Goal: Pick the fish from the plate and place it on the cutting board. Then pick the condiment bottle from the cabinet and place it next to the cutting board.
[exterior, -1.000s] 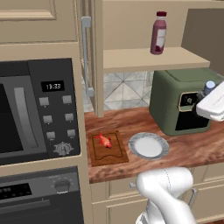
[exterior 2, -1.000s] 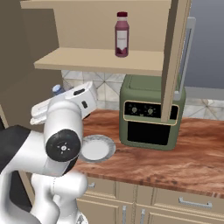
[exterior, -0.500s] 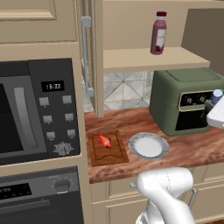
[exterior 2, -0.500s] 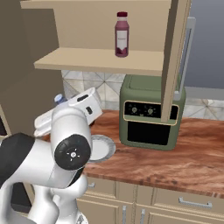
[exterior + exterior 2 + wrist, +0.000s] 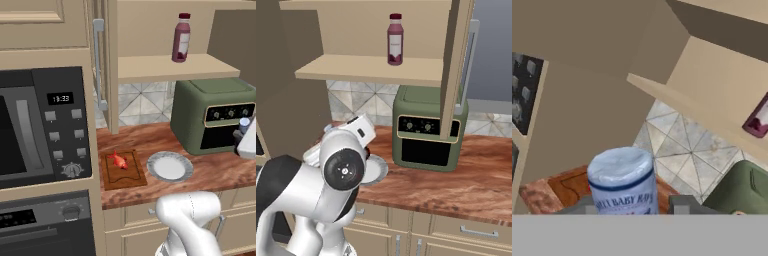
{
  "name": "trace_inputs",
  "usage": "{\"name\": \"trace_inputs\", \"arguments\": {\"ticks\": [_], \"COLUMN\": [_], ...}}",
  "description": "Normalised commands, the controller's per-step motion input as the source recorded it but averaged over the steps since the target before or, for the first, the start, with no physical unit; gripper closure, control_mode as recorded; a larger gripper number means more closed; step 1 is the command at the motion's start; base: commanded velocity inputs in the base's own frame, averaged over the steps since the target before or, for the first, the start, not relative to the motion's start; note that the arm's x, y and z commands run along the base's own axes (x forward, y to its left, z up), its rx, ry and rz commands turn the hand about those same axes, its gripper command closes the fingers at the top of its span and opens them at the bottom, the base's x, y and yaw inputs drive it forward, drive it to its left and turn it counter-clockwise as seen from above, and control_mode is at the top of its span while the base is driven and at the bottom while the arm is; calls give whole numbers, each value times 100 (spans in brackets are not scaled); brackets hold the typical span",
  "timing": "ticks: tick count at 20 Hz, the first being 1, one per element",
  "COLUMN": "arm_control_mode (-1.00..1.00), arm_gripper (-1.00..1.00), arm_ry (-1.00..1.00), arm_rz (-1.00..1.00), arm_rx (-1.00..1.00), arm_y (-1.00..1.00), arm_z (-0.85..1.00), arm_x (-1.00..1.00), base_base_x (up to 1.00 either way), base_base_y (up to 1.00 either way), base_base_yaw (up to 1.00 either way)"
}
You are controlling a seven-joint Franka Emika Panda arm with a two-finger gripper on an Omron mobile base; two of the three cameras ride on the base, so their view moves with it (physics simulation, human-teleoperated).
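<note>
Fish (image 5: 118,159) on cutting board (image 5: 123,169); plate (image 5: 170,167) right of it; condiment bottle (image 5: 624,181) apparently between my fingers (image 5: 681,205).

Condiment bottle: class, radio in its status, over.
Gripper shut on condiment bottle. Fish already on cutting board. Toaster oven close by.

One fish (image 5: 118,159), one plate (image 5: 170,167), one cutting board (image 5: 123,169), two bottles (image 5: 181,38).

The counter (image 5: 220,172) is carrying the oven (image 5: 212,117), with the plate (image 5: 170,167) lying just left of it and the board (image 5: 123,169) beyond the plate. The shelf (image 5: 170,67) above the oven is bearing a maroon bottle (image 5: 181,37).
</note>
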Motion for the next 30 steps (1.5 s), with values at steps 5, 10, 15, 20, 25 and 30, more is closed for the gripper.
{"name": "trace_inputs", "arguments": {"ticks": [5,10,15,20,25,30], "arm_control_mode": [-100,-100,-100,-100,-100,-100], "arm_gripper": [100,100,100,100,100,100], "arm_ry": [8,3,0,0,0,-1], "arm_rz": [0,0,0,0,0,0], "arm_rx": [-1,4,14,20,20,7], "arm_y": [-4,-6,-17,-18,-21,-23], "arm_z": [-48,-43,-47,-49,-37,-17], "arm_x": [0,0,0,0,5,9], "base_base_x": [0,0,0,0,0,0], "base_base_y": [0,0,0,0,0,0], "base_base_yaw": [0,0,0,0,0,0]}}
